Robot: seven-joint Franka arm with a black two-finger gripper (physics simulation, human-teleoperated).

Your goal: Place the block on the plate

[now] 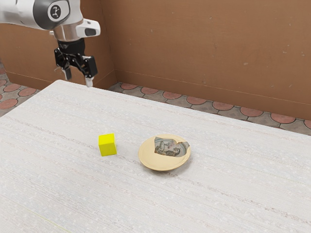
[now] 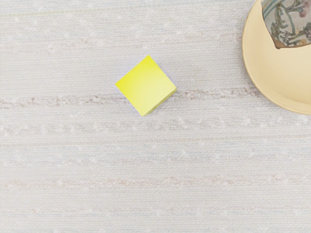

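One block (image 1: 107, 145), one plate (image 1: 147, 154), one gripper (image 1: 78, 79).

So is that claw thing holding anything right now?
Gripper: open, its fingers apart, holding nothing.

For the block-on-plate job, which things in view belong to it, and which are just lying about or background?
Part of the job:
- yellow block, on the table
- plate, beside the block
- gripper, open, holding nothing

Not part of it:
- patterned patch on the plate, loose or printed, I can't tell
- wall
- tiled floor
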